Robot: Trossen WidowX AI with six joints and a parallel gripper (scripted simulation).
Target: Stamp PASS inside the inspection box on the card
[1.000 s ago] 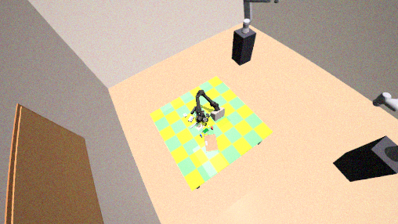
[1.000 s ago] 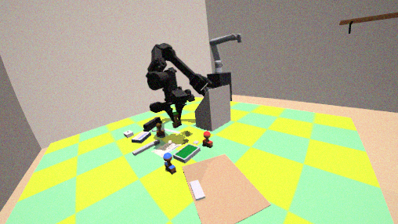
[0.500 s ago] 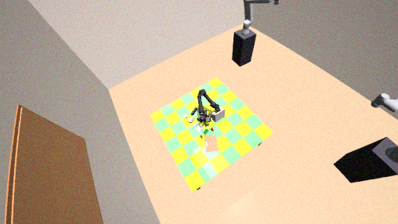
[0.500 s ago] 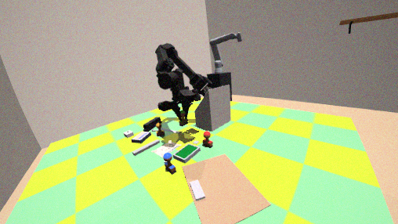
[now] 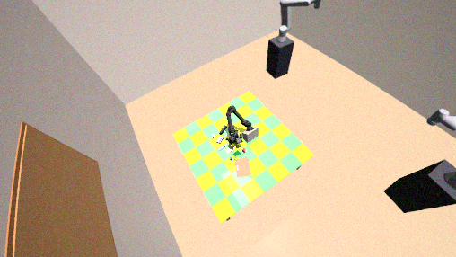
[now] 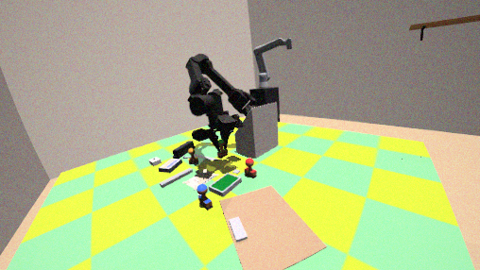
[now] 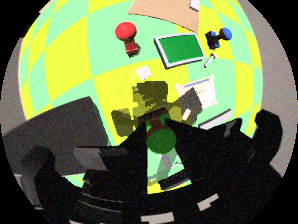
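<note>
Near the centre of the exterior view, the gripper (image 5: 234, 139) (image 6: 222, 146) (image 7: 154, 123) had its jaws clamped on the green-topped stamp (image 6: 221, 149) (image 7: 161, 140), held upright, knob uppermost, presumably so its face could meet card or bench squarely, with the green pad (image 5: 236, 153) (image 6: 225, 184) (image 7: 180, 49) lower right of it.

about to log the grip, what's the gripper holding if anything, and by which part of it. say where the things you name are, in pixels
The gripper (image 6: 222, 147) (image 7: 154, 123) holds the green-topped stamp (image 6: 222, 153) (image 7: 161, 141), apparently by its neck, just below the green knob; the fingertips partly hide the exact contact.
</note>
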